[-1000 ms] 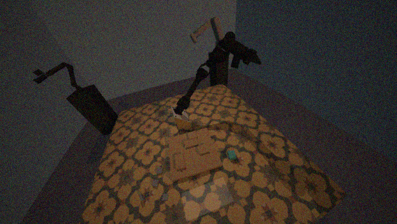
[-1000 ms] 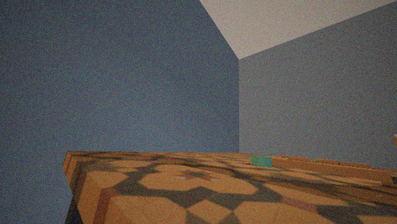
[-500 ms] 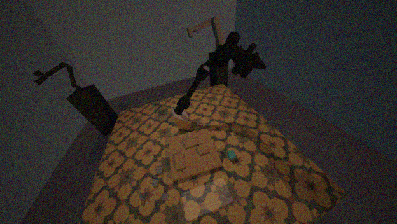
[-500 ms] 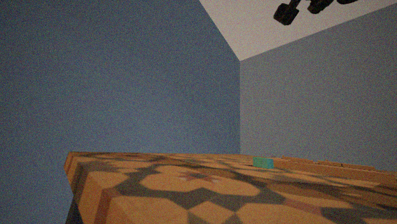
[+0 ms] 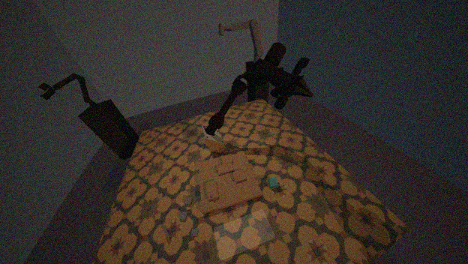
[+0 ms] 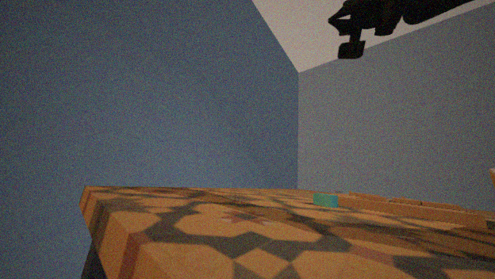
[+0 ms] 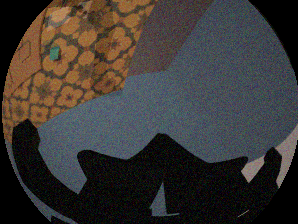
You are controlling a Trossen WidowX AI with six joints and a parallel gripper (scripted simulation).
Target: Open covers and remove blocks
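Note:
The wooden puzzle board (image 5: pixel 240 195) (image 6: pixel 397 208) (image 7: pixel 32 59) lies on the patterned table. Raised wooden pieces show on it: one at the back (image 5: pixel 225 166), one near the middle (image 5: pixel 239 176) and one at the left (image 5: pixel 211 189). It is too dark to tell how far each cover is open or what its well holds. A teal block (image 5: pixel 273 182) (image 6: pixel 325 200) (image 7: pixel 54 53) rests on the table, clear of the board's right side. My gripper (image 5: pixel 310 95) (image 6: pixel 330 21) (image 7: pixel 160 137) is shut and empty, high above and away from the board and block.
Small greyish pieces (image 5: pixel 188 199) (image 5: pixel 183 215) (image 5: pixel 194 232) lie left of the board. A pale rectangular patch (image 5: pixel 245 232) shows in front of it. A dark arm-like object reaches down to a pale item (image 5: pixel 213 137) behind the board. A dark box (image 5: pixel 109 127) stands left of the table.

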